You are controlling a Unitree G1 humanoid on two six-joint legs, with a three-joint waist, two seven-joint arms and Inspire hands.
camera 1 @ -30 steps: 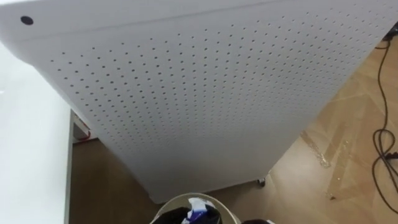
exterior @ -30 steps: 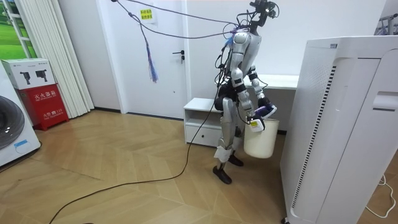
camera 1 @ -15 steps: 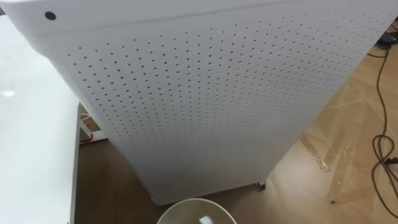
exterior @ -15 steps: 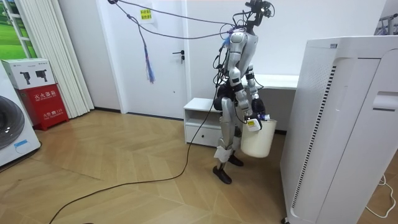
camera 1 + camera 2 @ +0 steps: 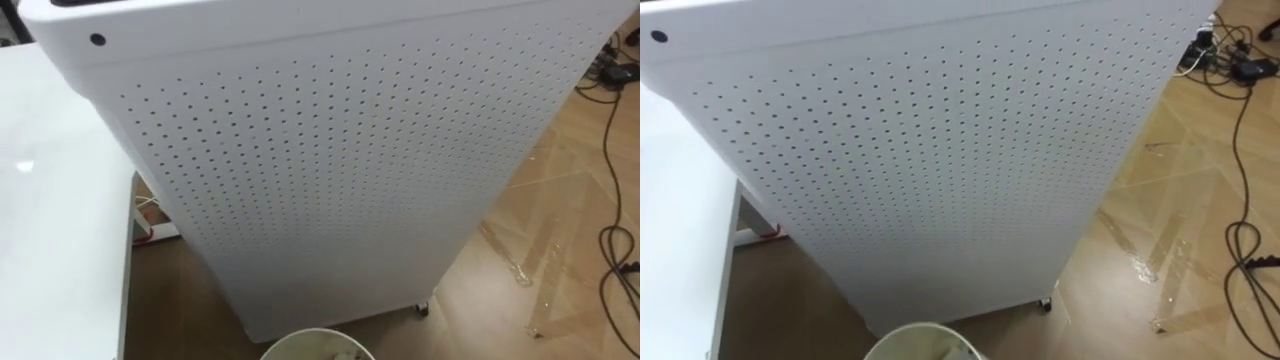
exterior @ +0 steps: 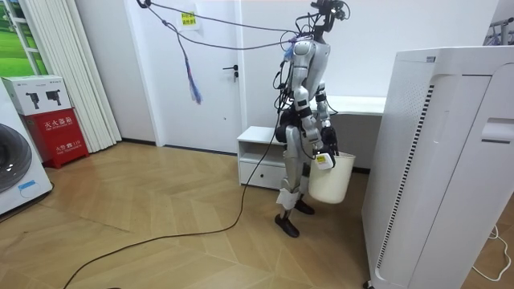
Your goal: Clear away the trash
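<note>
Facing a tall white perforated unit [image 5: 340,170] on small castors, the robot is seen upright on the wooden floor [image 5: 540,260], with a white table [image 5: 50,230] along its left and a low white cabinet [image 6: 261,148] just behind it. A white bin [image 6: 329,178] is held low before its legs, between it and the unit, and the bin's rim is seen at the bottom edge of the eye views. The right hand [image 6: 320,158] is placed at the bin's near rim, nearly closed on it, and the left hand [image 6: 332,146] at its far rim, but whether the fingers of the left are curled or straight cannot be told. Pale scraps [image 5: 325,352] are glimpsed inside the bin; what they are cannot be made out.
</note>
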